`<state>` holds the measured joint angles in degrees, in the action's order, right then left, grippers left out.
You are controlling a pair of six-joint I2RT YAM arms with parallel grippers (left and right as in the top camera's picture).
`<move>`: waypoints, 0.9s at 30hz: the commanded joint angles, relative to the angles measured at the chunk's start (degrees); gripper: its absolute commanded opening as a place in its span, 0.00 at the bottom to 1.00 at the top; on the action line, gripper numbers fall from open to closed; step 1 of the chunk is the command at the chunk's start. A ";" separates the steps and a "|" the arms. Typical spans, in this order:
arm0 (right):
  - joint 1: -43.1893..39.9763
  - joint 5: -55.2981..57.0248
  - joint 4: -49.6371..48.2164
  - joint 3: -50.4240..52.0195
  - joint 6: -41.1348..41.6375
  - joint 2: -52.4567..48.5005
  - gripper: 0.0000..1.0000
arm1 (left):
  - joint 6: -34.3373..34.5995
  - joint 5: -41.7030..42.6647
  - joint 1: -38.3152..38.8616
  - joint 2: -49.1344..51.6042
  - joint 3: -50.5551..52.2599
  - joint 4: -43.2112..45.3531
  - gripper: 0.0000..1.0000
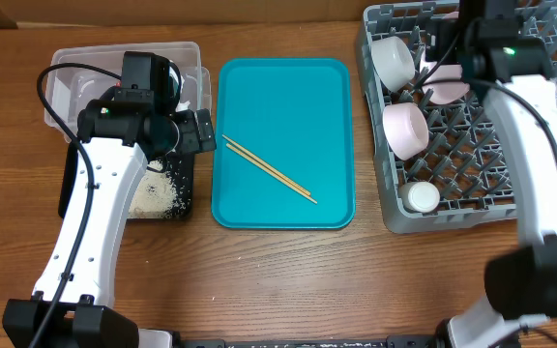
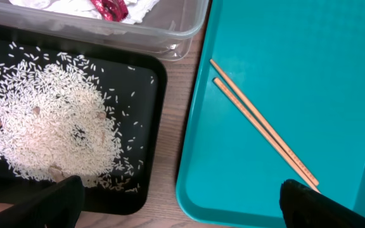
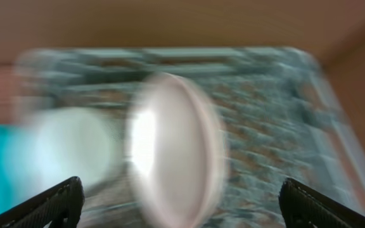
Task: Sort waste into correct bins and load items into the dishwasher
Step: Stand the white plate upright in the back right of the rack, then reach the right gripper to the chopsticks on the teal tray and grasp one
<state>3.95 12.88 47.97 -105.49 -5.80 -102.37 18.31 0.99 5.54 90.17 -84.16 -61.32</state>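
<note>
Two wooden chopsticks [image 1: 269,169] lie on the teal tray [image 1: 288,106]; they also show in the left wrist view [image 2: 265,130]. My left gripper [image 1: 193,130] is open and empty, over the gap between the black tray [image 2: 151,126] and the teal tray. Rice grains [image 2: 49,120] lie in the black tray. The clear tub [image 1: 66,68] holds a red wrapper [image 2: 109,7] and a white napkin [image 2: 141,7]. The grey dish rack [image 1: 472,193] holds a white bowl [image 1: 392,58], a pink bowl [image 1: 404,129], a cup [image 1: 421,198] and a plate [image 3: 176,152] on edge. My right gripper [image 3: 182,202] is open above the rack; its view is blurred.
The teal tray sits between the black tray and the rack on a wooden table. The right arm [image 1: 540,126] stretches over the rack's right side. The left arm [image 1: 95,222] covers part of the black tray.
</note>
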 commanded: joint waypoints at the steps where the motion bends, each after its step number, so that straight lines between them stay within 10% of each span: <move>1: 2.56 -30.05 1.95 -1.90 1.36 3.32 1.00 | 0.55 -0.55 0.15 0.15 -1.22 0.07 1.00; 6: 6.95 -38.95 3.72 0.59 1.31 0.48 0.81 | 0.55 -0.55 0.15 0.15 -1.22 0.07 1.00; 27: 30.60 -13.79 9.40 7.91 -0.17 -17.62 0.78 | 0.55 -0.55 0.15 0.15 -1.22 0.07 1.00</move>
<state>33.36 -5.69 57.67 -98.02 -5.37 -117.99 18.31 0.99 5.54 90.17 -84.16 -61.32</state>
